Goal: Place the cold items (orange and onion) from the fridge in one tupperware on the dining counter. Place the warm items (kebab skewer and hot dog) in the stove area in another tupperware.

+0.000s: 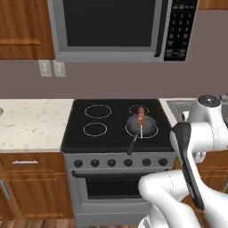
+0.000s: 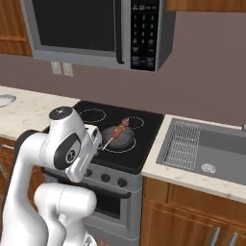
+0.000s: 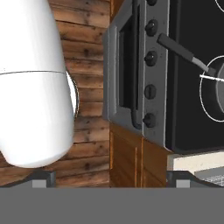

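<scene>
While my gripper [image 3: 109, 177] hangs low before the stove [image 1: 116, 133], its fingertips [image 3: 41, 177] stand spread wide with nothing between them. From the base views, I see the kebab skewer [image 1: 141, 117] lying across the dark pan [image 1: 141, 126] on the front right burner. My hand view cuts the pan off at its edge, showing little beyond its handle [image 3: 180, 49] and the oven knobs [image 3: 150, 91].

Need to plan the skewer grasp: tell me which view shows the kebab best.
Left base view: the kebab lies in full sight on the pan. Right base view shows it too, about the same size. Hand view catches the stick's tip.
</scene>
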